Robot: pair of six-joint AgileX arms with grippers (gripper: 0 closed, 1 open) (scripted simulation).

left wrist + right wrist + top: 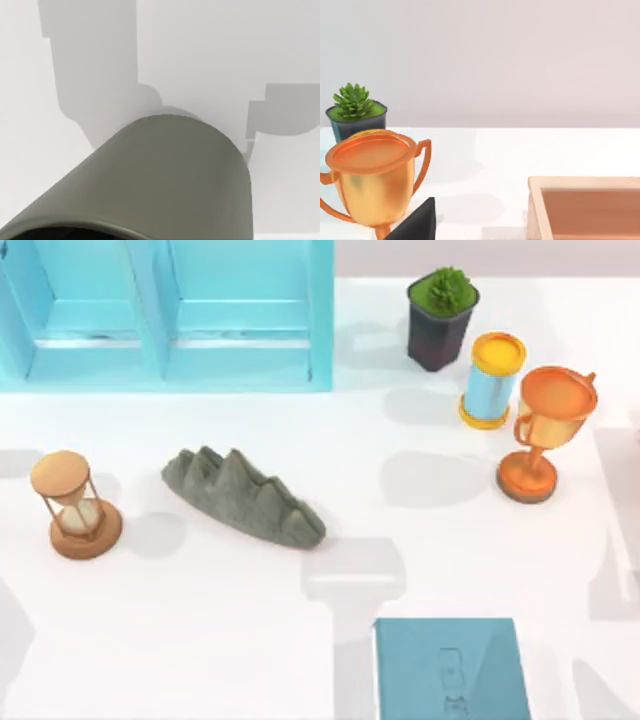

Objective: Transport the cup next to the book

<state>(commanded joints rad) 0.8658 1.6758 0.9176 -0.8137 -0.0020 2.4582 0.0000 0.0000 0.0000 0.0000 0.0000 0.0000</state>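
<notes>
- The cup [545, 430], which I take to be the gold trophy with two handles, stands upright at the right of the top view, just beside a blue cylinder with a yellow lid [492, 380] and near a potted plant [442, 315].
- The book [450, 665] lies flat at the bottom edge of the top view, right of centre and well apart from the cup.
- In the right wrist view the cup [372, 175] sits low at the left, with a dark wedge of the right gripper [416, 220] close beside its bowl. Whether the jaws are open or closed cannot be told for either arm.
- The step in hand looks like the approach for the grasp.
- To do it well, close on the narrow stem or the bowl rather than a handle, and keep clear of the blue cylinder.
- Lift straight up before carrying, since the cup looks top-heavy on its small base.
- Set it down on bare table [350, 490] beside the book, not on the cover.
- No brand or writing can be read; the book's cover bears only a faint small figure.
</notes>
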